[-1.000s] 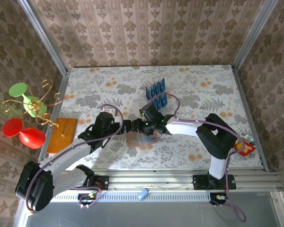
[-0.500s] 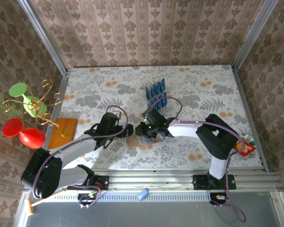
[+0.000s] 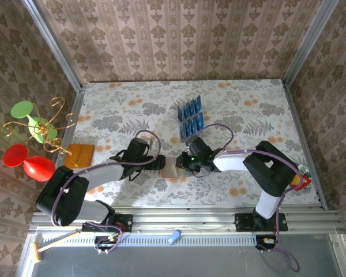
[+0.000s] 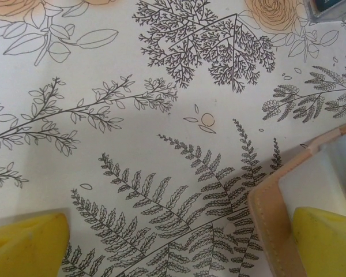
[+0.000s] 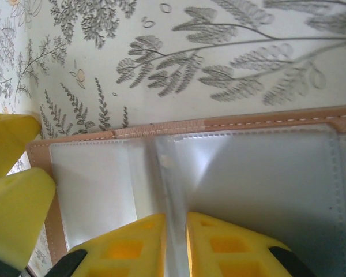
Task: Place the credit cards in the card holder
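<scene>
- Credit cards (image 3: 190, 108) all sit in the rack (image 3: 187, 131), none loaded yet.
- Card holder (image 3: 172, 167) lies open on the counter (image 3: 248, 109).
- Right fingers (image 5: 132, 242) pinch its clear pocket; left fingers (image 4: 326, 236) are spread wide at its edge.

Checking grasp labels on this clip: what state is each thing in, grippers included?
card holder: open flat, inside up.
credit cards: upright in two rows, outside the holder.
left gripper: open, one finger over the holder's corner.
right gripper: shut on the holder's clear inner sleeve.

Bright even light, soft shadows.
</scene>
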Robot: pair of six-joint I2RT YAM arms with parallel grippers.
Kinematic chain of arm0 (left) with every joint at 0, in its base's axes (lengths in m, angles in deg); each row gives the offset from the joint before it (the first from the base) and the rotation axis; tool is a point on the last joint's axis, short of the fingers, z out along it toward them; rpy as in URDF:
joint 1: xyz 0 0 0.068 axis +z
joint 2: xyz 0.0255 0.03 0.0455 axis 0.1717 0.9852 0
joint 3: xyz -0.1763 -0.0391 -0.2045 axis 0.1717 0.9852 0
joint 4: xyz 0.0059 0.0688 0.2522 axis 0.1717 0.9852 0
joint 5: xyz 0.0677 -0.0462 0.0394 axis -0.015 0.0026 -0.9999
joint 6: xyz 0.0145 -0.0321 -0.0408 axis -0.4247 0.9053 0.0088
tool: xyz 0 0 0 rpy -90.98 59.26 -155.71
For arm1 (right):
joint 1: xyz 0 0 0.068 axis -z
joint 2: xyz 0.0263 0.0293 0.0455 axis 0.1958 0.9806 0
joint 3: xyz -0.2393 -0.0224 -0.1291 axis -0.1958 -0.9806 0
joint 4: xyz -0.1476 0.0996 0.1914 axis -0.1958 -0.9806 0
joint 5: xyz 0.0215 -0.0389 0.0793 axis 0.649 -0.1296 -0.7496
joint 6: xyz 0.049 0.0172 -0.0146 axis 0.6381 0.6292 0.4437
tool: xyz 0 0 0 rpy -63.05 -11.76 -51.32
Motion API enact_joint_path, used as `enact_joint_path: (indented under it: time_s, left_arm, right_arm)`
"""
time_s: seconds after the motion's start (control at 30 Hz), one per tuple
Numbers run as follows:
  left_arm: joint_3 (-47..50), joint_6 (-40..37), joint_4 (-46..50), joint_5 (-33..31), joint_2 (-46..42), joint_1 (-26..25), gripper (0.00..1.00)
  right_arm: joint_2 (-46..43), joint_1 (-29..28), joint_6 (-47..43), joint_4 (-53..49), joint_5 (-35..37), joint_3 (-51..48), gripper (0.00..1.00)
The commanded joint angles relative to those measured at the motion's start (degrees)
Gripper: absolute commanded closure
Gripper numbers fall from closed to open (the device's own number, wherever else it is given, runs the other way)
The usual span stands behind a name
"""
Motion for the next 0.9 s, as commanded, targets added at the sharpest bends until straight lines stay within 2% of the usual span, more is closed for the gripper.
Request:
enact_joint_path:
  time_s: [0.0,0.27,0.43,0.63,0.87]
  left_arm:
    - [-1.9,0.3,-2.0,2.3,2.0,-0.2,0.00]
    - [-3.7,-0.8,-2.4,2.7,5.1,-0.1,0.00]
    - [-5.4,-1.8,0.6,2.2,2.8,-0.3,0.00]
    - [-9.2,-4.8,9.4,-3.1,-1.4,-4.0,0.00]
    - [-11.8,-6.7,13.5,-8.6,2.2,-8.6,0.00]
  right_arm:
    - [-2.2,0.1,2.6,-0.7,4.5,-3.1,0.80]
    - [-5.9,-0.7,4.2,-1.3,7.7,-4.1,0.78]
    - [-6.8,-0.7,2.6,-3.6,7.3,-1.6,0.77]
    - [-9.9,-0.5,-1.3,-8.6,7.2,1.7,0.75]
    - [-12.0,0.6,-4.0,-12.6,9.3,1.1,0.75]
